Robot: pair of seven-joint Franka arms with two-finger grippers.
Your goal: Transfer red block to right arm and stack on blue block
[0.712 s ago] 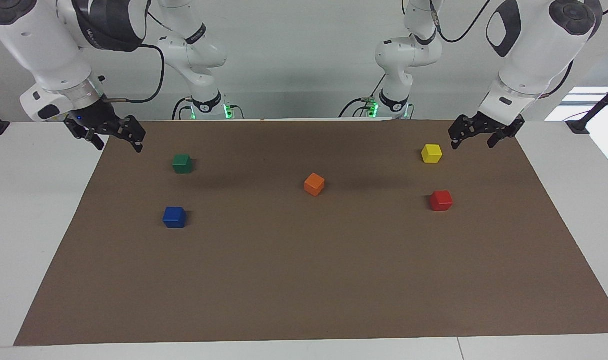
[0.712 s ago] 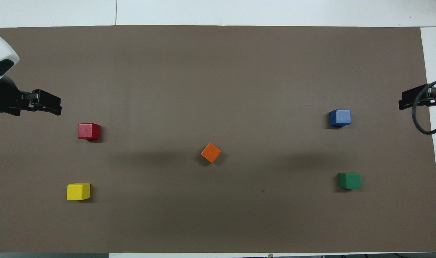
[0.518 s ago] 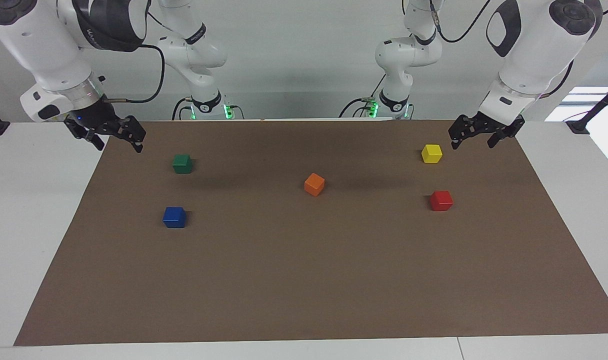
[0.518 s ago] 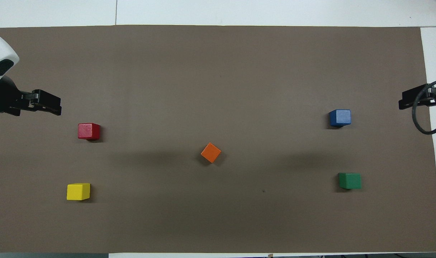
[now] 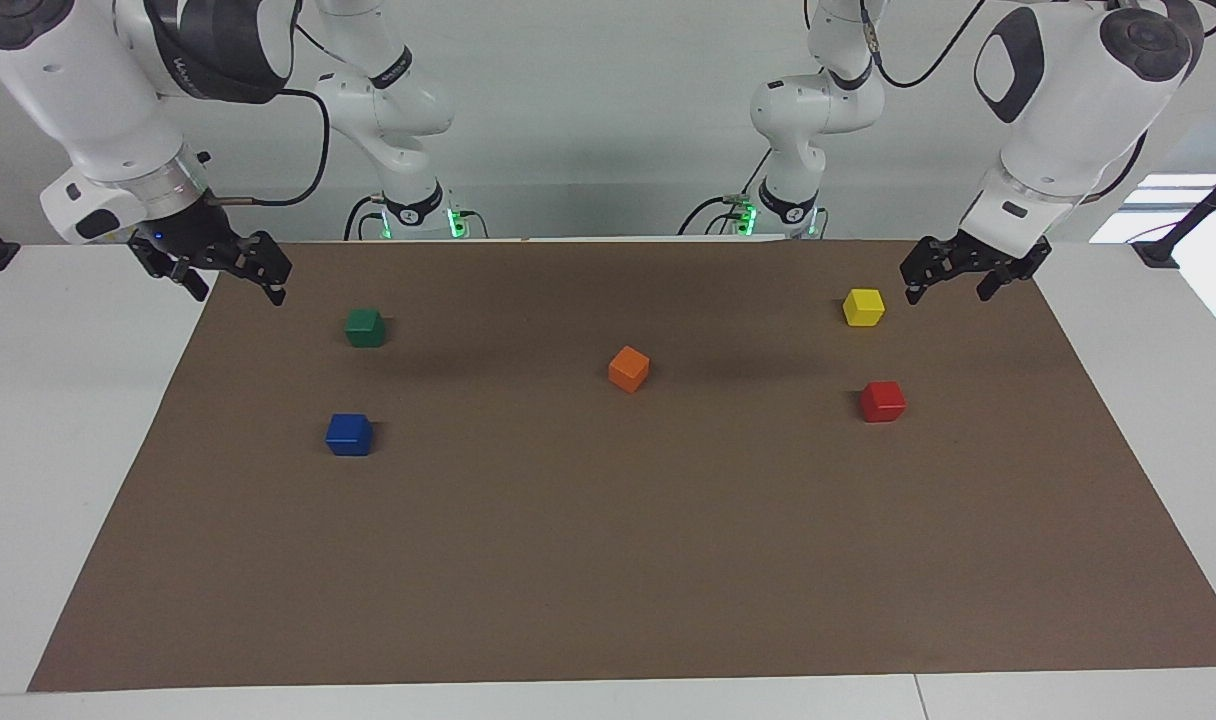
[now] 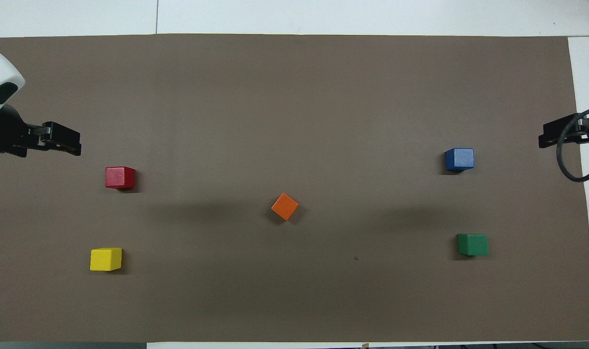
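A brown mat covered the white desk [image 5: 28, 480], five cubes scattered on it. Nothing had been picked up. Near the desk's edge at the left arm's end, the left hand [image 5: 950, 283] hung with fingers wide and empty, above the mat beside the red block. Farther off sat the yellow block; the blue block [image 5: 349, 434] lay toward the right arm's end, where the right hand [image 5: 236, 285] waited, also wide. Likely next: the left hand drops over red and grips it.

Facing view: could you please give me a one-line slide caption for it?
Five blocks lie apart on the brown mat; both open pincers, left and right, hover near its corners.
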